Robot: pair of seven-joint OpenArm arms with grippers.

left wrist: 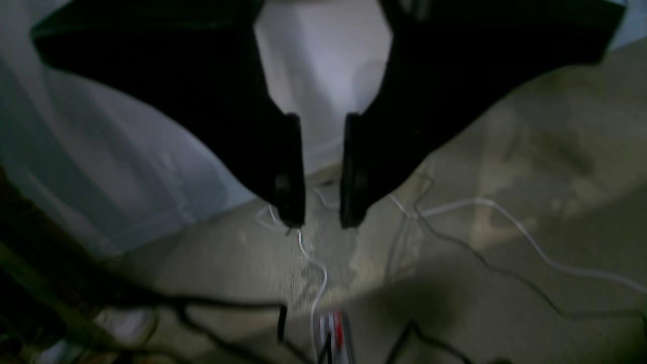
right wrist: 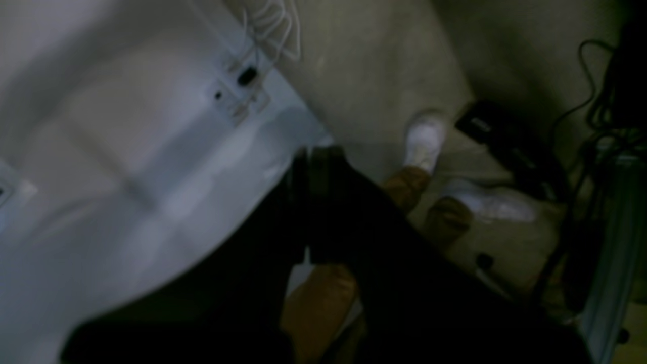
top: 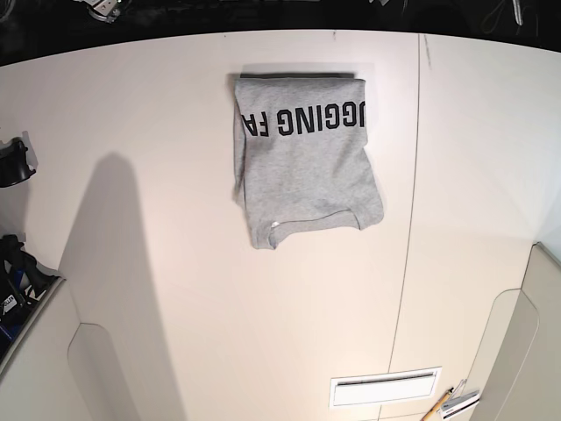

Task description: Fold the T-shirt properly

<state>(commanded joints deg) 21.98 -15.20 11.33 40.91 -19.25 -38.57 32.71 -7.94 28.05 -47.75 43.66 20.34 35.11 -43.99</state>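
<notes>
I see one folded T-shirt (top: pixel 302 162) on the white table (top: pixel 175 263), nothing crowding it. My left gripper (left wrist: pixel 322 220) hangs spread over floor cables; right gripper (right wrist: pixel 308 162) pressed together, empty.

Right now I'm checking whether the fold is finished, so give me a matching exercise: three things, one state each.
Things:
1. T-shirt
2. left gripper
3. right gripper

States:
A. open, holding nothing
B. shut, holding nothing
C. folded on the table, lettering facing up

Pairs: 1-C, 2-A, 3-B
</notes>
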